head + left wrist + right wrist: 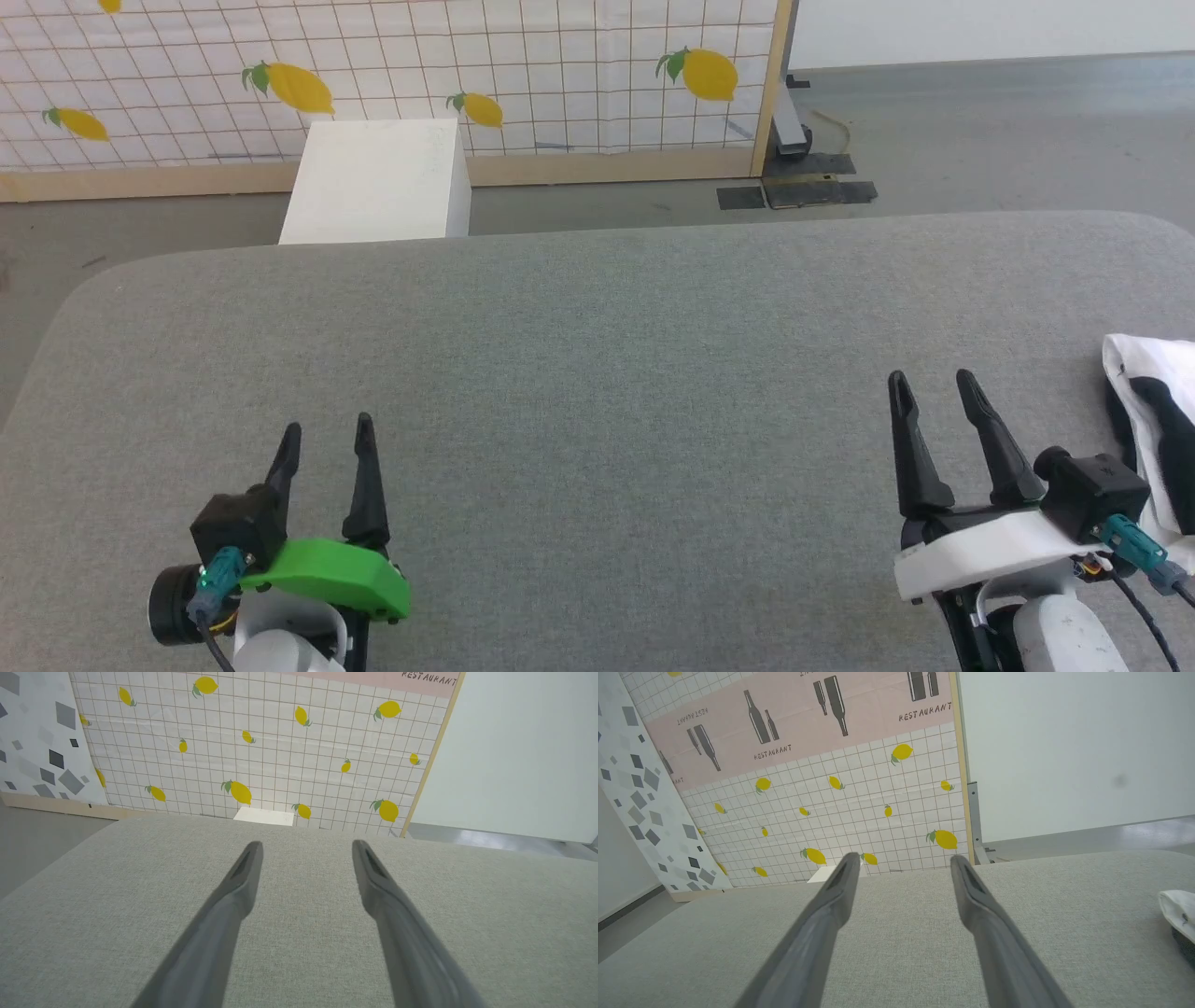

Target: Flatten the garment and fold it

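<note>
Both claws spread above the grey table [597,373], the shirt [1134,373] at the right edge.

I see my left claw [329,425] at the lower left and my right claw [932,376] at the lower right, each with its two dark fingers wide apart and nothing between them. The white shirt with black parts lies bunched on the table just beside the right claw, on its outer side, not touching the fingers. Behind the table stand a white box [378,182] and a lemon screen [523,56].
</note>
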Controlling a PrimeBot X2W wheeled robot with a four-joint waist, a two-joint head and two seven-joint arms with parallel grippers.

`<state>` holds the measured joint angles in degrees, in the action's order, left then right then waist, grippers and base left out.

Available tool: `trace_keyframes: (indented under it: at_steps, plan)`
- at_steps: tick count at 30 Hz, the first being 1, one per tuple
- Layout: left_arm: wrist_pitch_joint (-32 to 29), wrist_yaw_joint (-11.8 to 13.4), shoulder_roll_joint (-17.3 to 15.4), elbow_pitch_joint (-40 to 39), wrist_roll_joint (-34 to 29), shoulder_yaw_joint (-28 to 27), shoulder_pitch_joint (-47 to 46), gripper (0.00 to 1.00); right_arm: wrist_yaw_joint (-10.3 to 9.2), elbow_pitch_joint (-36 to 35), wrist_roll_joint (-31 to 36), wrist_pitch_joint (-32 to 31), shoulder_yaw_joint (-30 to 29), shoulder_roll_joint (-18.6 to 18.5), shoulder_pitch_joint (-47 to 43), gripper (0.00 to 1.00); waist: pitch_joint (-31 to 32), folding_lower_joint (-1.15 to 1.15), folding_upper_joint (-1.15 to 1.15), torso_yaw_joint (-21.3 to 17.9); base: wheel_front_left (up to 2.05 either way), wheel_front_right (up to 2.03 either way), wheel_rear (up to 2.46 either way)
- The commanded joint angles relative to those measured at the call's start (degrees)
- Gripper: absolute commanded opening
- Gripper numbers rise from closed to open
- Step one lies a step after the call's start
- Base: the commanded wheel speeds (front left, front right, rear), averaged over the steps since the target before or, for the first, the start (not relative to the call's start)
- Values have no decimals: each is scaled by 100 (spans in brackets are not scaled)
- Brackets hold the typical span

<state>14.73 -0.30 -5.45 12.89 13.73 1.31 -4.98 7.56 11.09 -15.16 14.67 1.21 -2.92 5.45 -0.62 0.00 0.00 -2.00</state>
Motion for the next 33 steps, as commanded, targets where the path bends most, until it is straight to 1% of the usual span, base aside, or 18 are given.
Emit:
trace_keyframes:
  at_steps: [1,5,13,14,33]
  plan:
    - [27,-59,23,55,66,-7,69,100,-8,4,-42,32,7,4,-80,100,-11,0,0,4,0,0,0]
    - [27,-128,22,218,43,16,0,100,-8,20,-65,32,-6,4,-103,100,-34,0,0,12,0,0,0]
    - [27,-129,-1,390,-55,18,-99,100,-8,76,-88,32,-30,4,-93,100,-64,0,0,5,0,0,0]
    - [-4,-115,10,375,-39,21,-20,0,0,68,-53,-3,-22,0,-49,0,-63,0,0,4,0,0,0]
    - [-178,-98,40,177,-196,5,45,0,-1,-71,132,-177,-29,0,-107,0,-49,0,0,27,0,0,0]
